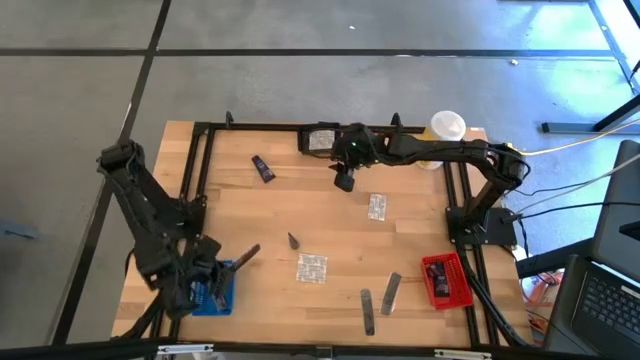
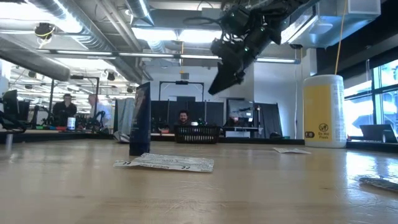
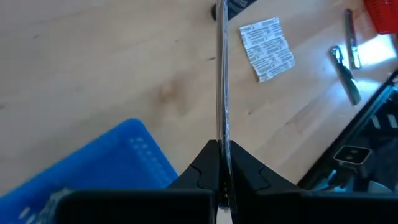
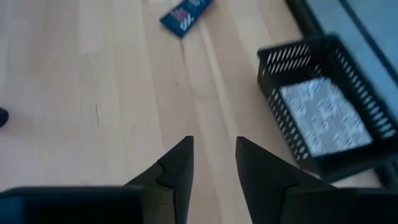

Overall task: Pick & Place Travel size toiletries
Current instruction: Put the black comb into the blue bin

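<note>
Two grippers here: the left gripper [image 3: 221,186] sits clenched on a slim grey stick [image 3: 221,93] above the blue tray [image 1: 218,290]; the right gripper [image 4: 213,163] hangs empty, fingers parted, near the black basket [image 4: 336,74] holding a foil sachet [image 4: 323,115].

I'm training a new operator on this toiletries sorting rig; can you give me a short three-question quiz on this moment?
1. True or false: the left gripper is shut on a slim grey stick.
2. What lies in the black basket? A) a foil sachet B) a dark tube C) nothing
3. Fill in: the right gripper hangs above the table with its jaws ____.

Key: 1 true. 2 A, a foil sachet. 3 open, holding nothing.
</note>
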`<state>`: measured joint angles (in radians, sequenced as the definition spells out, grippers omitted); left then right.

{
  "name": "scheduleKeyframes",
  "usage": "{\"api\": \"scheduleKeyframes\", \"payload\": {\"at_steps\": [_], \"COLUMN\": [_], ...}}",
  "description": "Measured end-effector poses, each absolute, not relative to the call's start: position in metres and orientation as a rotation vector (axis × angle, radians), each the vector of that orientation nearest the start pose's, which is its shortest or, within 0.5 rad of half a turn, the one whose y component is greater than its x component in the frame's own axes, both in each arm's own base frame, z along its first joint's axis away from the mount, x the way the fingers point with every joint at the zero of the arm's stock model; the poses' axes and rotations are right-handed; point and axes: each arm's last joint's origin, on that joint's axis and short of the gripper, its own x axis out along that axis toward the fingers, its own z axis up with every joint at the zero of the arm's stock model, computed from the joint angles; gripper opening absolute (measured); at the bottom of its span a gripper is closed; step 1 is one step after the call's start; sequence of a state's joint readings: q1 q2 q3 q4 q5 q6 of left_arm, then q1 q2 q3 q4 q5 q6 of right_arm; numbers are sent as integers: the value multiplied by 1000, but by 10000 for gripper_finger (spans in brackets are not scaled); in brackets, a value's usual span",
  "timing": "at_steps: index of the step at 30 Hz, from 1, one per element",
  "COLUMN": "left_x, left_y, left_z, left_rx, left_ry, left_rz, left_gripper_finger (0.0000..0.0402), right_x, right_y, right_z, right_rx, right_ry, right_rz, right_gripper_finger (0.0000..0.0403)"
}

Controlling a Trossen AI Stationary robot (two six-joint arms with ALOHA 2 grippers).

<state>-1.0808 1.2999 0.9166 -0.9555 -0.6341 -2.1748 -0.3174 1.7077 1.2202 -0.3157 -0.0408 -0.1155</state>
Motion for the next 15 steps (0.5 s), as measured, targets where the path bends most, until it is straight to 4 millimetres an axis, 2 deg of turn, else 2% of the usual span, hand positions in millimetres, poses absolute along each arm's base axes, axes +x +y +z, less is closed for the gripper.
{"api": "scheduleKeyframes", "payload": {"at_steps": [7,15], "left_x": [124,139], "left_y": [-221,-258], "left_z": [255,271], "left_rx": [-931,-865], "left_ry": [776,881], "left_rz": [680,762], "left_gripper_finger": [3,3], "right_x": [357,358], "right_y": [-116,-120], "right_z": [254,259], "right_rx": [-20,-56], "right_ry": [747,719], "right_rz": [-205,-205], "right_gripper_finger": [128,131]}}
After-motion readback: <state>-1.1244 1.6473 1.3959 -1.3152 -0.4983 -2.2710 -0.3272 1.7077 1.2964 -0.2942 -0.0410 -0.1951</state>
